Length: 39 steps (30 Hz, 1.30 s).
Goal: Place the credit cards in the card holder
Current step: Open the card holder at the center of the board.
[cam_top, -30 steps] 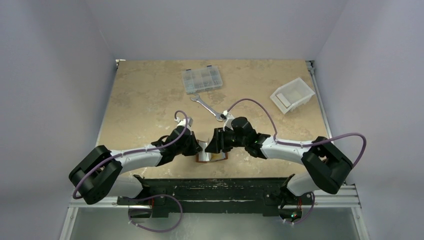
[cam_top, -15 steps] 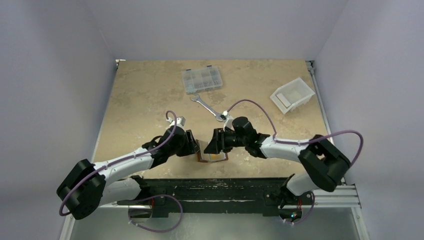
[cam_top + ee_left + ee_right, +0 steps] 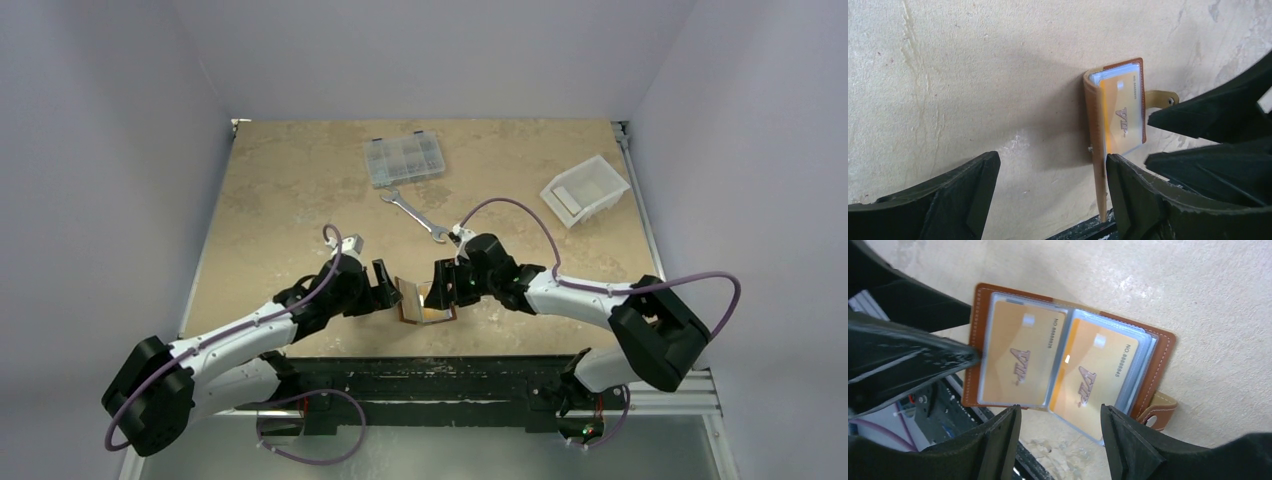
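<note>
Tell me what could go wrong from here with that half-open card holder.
1. The card holder has one cover standing up beside a finger of the open left gripper. Nothing pinches it, so it may flop either way.
2. That finger sits right by the cover's edge, so pulling back might drag the holder.
3. The right gripper is open over the credit cards. Closing could snag a sleeve.
</note>
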Tool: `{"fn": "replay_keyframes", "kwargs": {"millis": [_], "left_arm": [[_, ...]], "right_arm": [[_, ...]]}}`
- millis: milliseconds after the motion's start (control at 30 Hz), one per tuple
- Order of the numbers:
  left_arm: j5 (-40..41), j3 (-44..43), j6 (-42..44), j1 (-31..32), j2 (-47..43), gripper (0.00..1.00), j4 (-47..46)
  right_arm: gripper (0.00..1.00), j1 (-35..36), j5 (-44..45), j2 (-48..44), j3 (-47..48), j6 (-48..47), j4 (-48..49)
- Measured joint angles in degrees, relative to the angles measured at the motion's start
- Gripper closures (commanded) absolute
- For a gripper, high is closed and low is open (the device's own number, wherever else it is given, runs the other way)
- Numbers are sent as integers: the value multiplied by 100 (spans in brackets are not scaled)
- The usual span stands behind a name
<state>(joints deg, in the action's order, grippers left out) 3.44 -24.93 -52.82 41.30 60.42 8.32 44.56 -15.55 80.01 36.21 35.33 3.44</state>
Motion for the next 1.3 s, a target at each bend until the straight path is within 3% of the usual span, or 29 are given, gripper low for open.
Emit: {"fn": "replay_keyframes", "kwargs": {"millis": [267, 467, 633, 933, 1300], "left_arm": [[33, 39, -68, -2, -448, 17, 175], [-79, 79, -127, -2, -304, 36, 7], [-195, 190, -203, -2, 125, 49, -295], [-260, 297, -227, -2, 153, 59, -444], [-282, 321, -227, 0, 243, 73, -501]], "right_arm": [[35, 0, 138, 393, -2, -63, 2], [33, -4, 164, 339, -39, -72, 4], [39, -4, 162, 249, -120, -74, 46], [47, -11, -105, 378, -245, 33, 439], [46, -11, -710, 468, -306, 358, 1123]]}}
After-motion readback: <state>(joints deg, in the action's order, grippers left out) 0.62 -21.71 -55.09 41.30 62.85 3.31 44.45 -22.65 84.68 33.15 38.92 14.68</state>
